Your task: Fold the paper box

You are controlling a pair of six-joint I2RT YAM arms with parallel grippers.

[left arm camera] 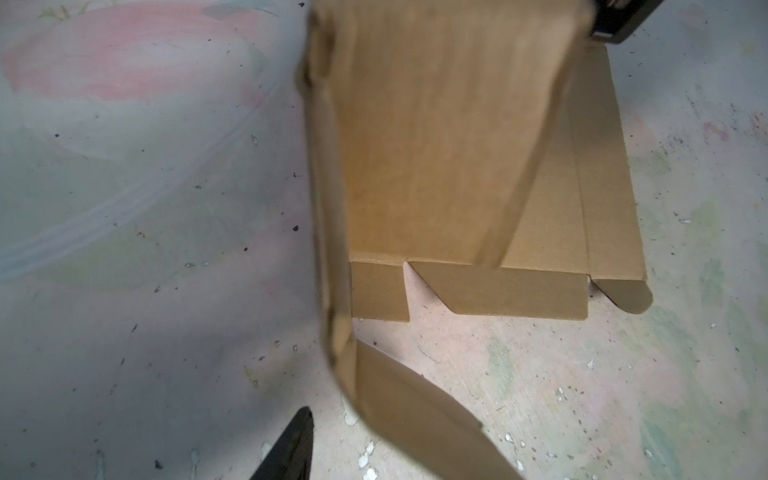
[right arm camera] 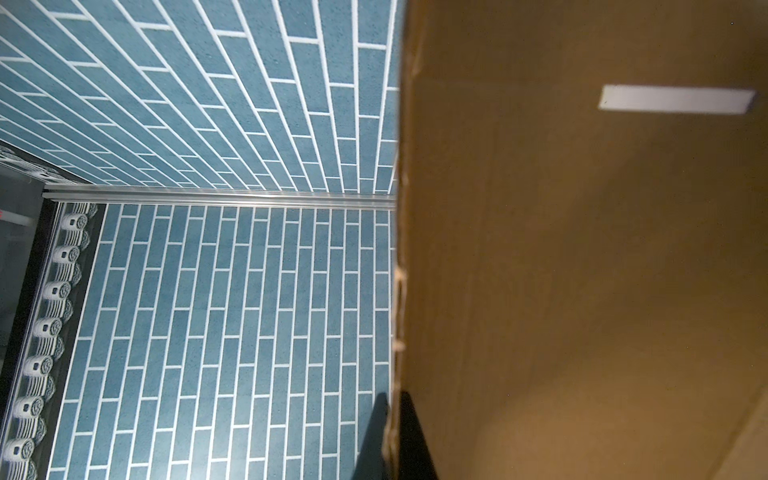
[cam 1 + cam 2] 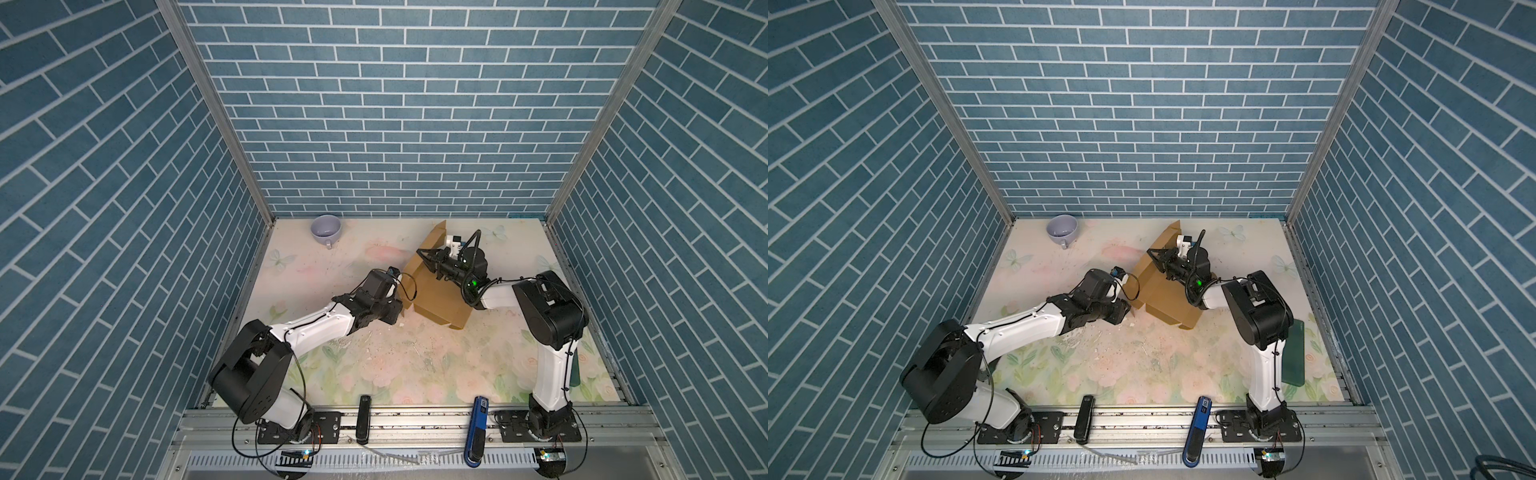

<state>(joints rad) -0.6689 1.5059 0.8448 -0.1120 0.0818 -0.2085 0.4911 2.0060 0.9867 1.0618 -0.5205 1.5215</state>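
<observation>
Left arm (image 3: 316, 328), right arm (image 3: 550, 374): white links, black joints, black cables; green LED (image 3: 472, 284).

- Pinched in the right gripper (image 2: 392, 436), the paper box (image 3: 436, 303): tan cardboard, matt, faintly fibrous, rough at the cut edges.
- Below that gripper, the table sheet (image 3: 415, 365): smooth printed covering, scuffed, flecked.
- Well apart from it, the cup (image 3: 326, 229): glossy, ceramic-looking.
- Behind it, the walls (image 3: 415, 124): matt brick print.

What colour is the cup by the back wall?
Cup: pale lavender, clearest in a top view.

readable text: none | labels: none | numbers: none
</observation>
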